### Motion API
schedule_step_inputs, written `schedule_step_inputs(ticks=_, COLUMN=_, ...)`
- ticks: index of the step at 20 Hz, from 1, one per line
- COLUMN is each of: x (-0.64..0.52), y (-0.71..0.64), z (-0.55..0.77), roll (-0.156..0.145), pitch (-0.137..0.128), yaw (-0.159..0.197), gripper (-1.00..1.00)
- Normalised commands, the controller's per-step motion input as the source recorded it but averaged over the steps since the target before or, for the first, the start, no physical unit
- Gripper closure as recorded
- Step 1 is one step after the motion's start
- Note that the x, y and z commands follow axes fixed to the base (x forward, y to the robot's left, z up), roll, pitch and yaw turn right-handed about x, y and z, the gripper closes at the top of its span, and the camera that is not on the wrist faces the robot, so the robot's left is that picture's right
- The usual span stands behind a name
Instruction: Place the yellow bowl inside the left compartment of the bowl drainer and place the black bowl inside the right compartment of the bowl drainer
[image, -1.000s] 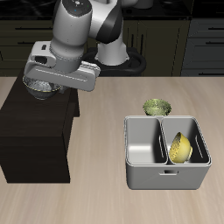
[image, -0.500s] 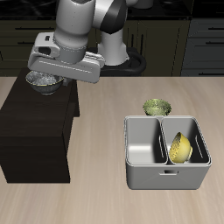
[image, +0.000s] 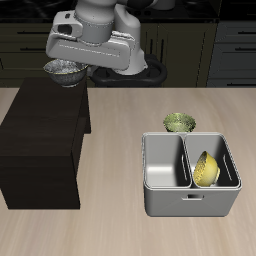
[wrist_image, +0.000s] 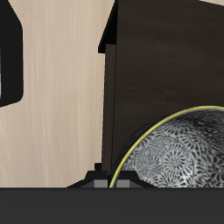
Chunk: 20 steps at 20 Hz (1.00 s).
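The black bowl (image: 63, 72), silvery-grey and speckled, hangs in the air above the back of a tall black box (image: 40, 150). My gripper (image: 62, 64) is shut on its rim. In the wrist view the bowl (wrist_image: 179, 153) fills the lower right of the frame close up, showing its patterned surface and a thin yellowish rim, with the box top (wrist_image: 157, 61) below it. The yellow bowl (image: 206, 170) lies tilted inside the right compartment of the bowl drainer (image: 190, 206). The drainer's left compartment (image: 165, 165) holds nothing.
An olive-green bowl (image: 178, 123) sits on the table just behind the drainer. The black box stands well clear of the drainer, with bare wooden tabletop (image: 115, 150) between them. Dark cabinets line the back.
The arm has risen, lifting the black bowl from just above the box top to well above it and slightly toward the drainer's side. The yellow bowl and drainer have not moved.
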Motion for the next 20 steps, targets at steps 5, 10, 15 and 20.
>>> schedule_step_inputs(ticks=5, x=-0.03, y=0.40, z=0.27, roll=0.023, pitch=-0.021, yaw=-0.016, gripper=1.00)
schedule_step_inputs(ticks=10, x=0.11, y=0.24, z=0.04, roll=-0.002, pitch=0.011, yaw=-0.009, gripper=1.00)
schedule_step_inputs(ticks=15, x=0.24, y=0.64, z=0.00, roll=0.067, pitch=0.017, yaw=-0.011, gripper=1.00)
schedule_step_inputs(ticks=20, x=0.19, y=0.40, z=-0.06, roll=0.037, pitch=0.018, yaw=-0.007, gripper=1.00)
